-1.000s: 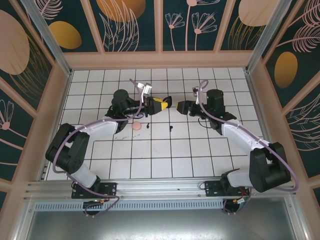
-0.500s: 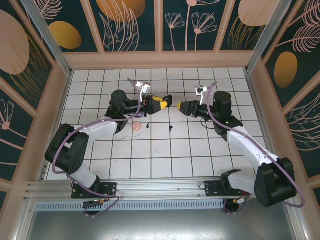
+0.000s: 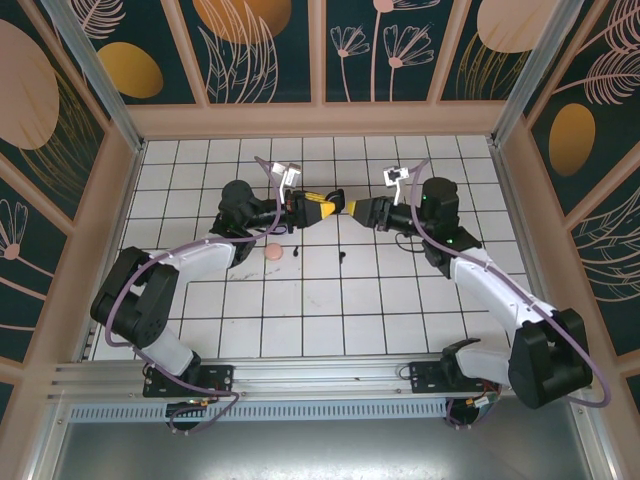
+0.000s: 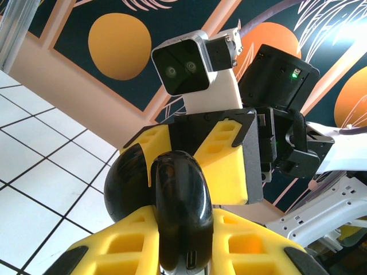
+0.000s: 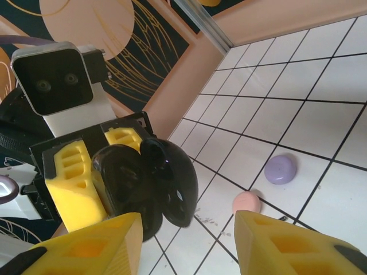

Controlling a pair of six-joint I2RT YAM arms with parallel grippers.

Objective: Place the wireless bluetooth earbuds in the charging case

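My left gripper [image 3: 330, 207] is held above the floor, shut on a glossy black charging case [image 4: 179, 213] with its lid [image 4: 127, 184] swung open. The right gripper [image 3: 354, 210] faces it tip to tip. In the right wrist view the open case [image 5: 157, 183] hangs just past my right gripper [image 5: 186, 229], whose yellow fingers [image 5: 92, 246] stand apart on either side of the lid's lower edge, touching nothing. Two tiny black earbuds [image 3: 298, 250] [image 3: 343, 256] lie on the white tiles below.
A pink rounded piece [image 3: 272, 253] [image 5: 248, 201] and a purple rounded one [image 5: 276, 169] lie on the tiles beneath the left arm. Wooden walls with dark patterned panels [image 3: 320, 50] enclose the tiled floor [image 3: 330, 310].
The right gripper has moved left until it is close to the case in the left gripper, and its jaws have narrowed. The left arm has stayed in place.
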